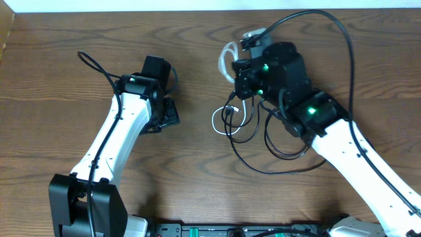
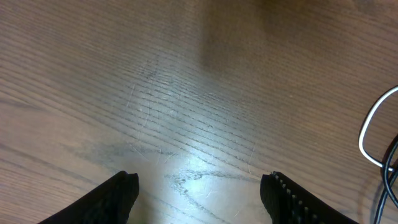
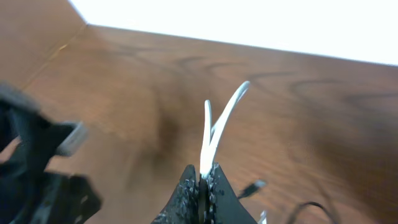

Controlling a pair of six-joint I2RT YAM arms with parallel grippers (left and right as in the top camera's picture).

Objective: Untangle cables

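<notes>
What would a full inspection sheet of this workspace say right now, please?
Surface: wooden table, grain lightly scuffed.
Job's things: white cable and black cables lie looped together beside the right arm.
Clutter: nothing seen.
Grippers: left gripper open, holding nothing; right gripper shut on the white cable.
Cables: arm wiring arcs over the right arm.
Surroundings: pale strip beyond the table's far edge.

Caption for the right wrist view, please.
Right pincer shut on a doubled white cable, wooden table beyond.
</notes>
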